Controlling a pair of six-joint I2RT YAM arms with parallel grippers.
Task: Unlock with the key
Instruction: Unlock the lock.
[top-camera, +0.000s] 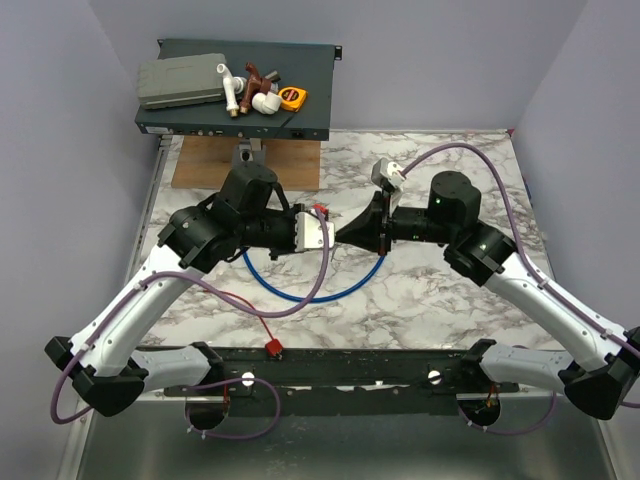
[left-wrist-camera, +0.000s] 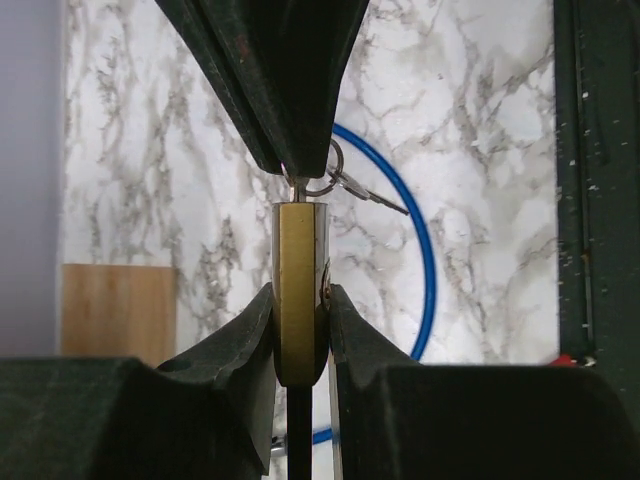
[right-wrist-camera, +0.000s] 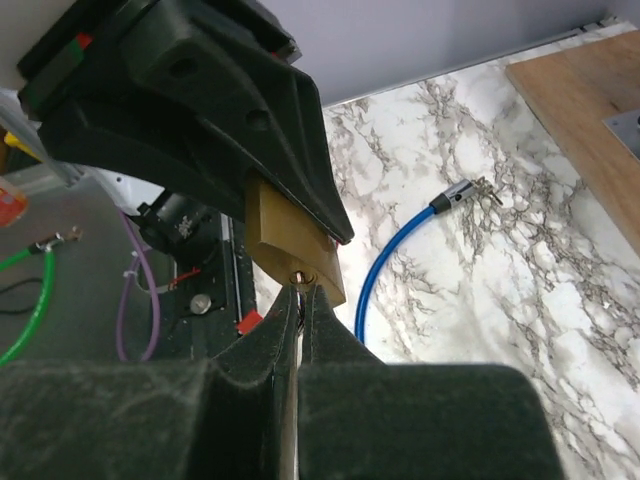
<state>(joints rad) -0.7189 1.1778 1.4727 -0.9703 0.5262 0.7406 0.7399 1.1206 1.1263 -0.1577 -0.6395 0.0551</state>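
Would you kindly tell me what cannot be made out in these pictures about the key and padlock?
- Key blade: right wrist view, hidden inside the shut jaws of the right gripper; whether it is in the padlock is unclear.
- Shackle: left wrist view, hidden between the left gripper's jaws; open or locked, unknown.
- Padlock: top view, hidden between both grippers.

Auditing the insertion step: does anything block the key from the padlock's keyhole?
Nothing visible does. The right gripper pinches the key with its tip at the keyhole end of the brass padlock, which the left gripper clamps.
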